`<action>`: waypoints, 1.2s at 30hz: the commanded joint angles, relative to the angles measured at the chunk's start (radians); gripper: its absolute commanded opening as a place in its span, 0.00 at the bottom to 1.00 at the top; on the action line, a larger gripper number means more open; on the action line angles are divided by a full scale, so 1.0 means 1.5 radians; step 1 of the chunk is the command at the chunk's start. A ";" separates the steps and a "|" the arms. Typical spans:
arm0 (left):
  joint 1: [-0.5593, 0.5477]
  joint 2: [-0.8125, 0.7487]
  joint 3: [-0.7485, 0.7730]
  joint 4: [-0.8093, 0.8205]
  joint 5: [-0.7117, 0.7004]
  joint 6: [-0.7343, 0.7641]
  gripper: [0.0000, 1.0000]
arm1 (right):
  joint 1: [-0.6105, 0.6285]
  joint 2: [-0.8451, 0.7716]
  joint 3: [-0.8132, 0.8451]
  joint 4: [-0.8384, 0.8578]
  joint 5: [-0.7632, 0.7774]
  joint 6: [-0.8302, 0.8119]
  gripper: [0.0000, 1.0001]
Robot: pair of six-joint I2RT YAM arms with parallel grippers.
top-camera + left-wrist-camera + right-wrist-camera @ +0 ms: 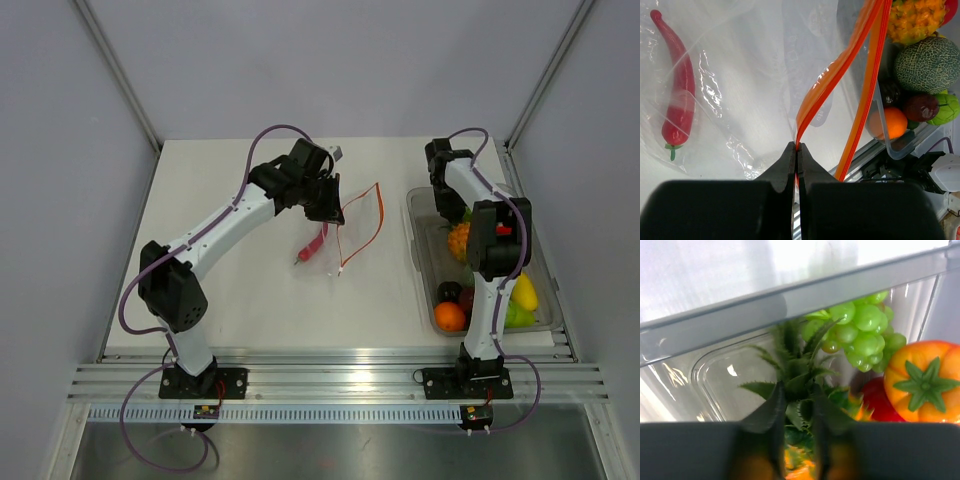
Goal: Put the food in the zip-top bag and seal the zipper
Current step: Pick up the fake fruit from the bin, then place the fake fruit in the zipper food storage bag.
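Observation:
The clear zip-top bag lies mid-table, its mouth held open towards the right. A red chili lies inside it, also seen in the left wrist view. My left gripper is shut on one lip of the red-orange zipper; the other lip hangs free beside it. My right gripper is down in the clear bin, its fingers closed on the green leaves of the pineapple. The pineapple's yellow body lies below the gripper.
The bin at the right holds green grapes, an orange tomato-like piece, a red piece, a melon, an orange, a dark purple piece and yellow and green pieces. Grey walls surround the table.

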 commanded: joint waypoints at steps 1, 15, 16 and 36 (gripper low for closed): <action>0.003 -0.018 -0.006 0.030 0.012 -0.001 0.00 | 0.004 -0.016 0.020 -0.010 0.016 0.033 0.18; -0.014 -0.007 0.060 0.005 -0.007 -0.001 0.00 | 0.004 -0.366 -0.044 -0.005 -0.026 0.161 0.00; -0.014 -0.005 0.065 0.003 -0.005 -0.002 0.00 | 0.005 -0.388 -0.048 -0.002 -0.037 0.165 0.00; -0.013 0.062 0.163 0.007 0.067 -0.065 0.00 | 0.187 -0.690 -0.129 0.330 -0.225 0.359 0.00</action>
